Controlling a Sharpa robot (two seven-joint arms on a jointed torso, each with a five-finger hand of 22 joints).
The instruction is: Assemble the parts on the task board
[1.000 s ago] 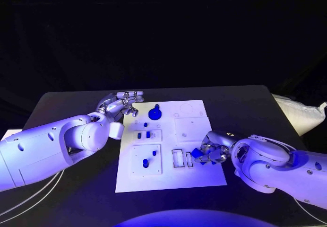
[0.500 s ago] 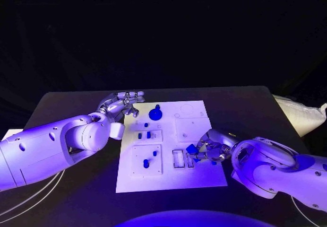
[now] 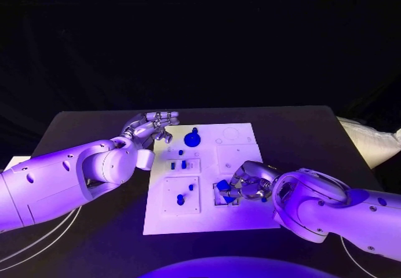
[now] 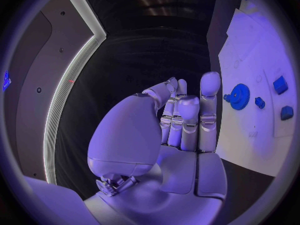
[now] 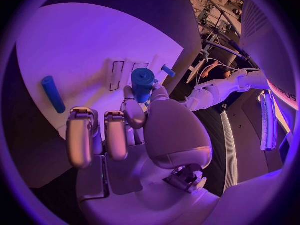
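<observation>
You are in a robot lab or demo room: beyond the right hand (image 5: 134, 135) you see metal stands with cables (image 5: 209, 37), and behind the left hand (image 4: 172, 135) a dark wall with light strip (image 4: 69, 75).

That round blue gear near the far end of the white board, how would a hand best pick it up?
Probably by the raised hub at the middle of the blue gear, coming straight down from above. It lies flat on the task board, so its toothed rim offers little to pinch. The left hand hovers beside it, holding nothing.

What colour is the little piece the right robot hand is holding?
Blue; the piece in the right robot hand shows best in the right wrist view.
</observation>
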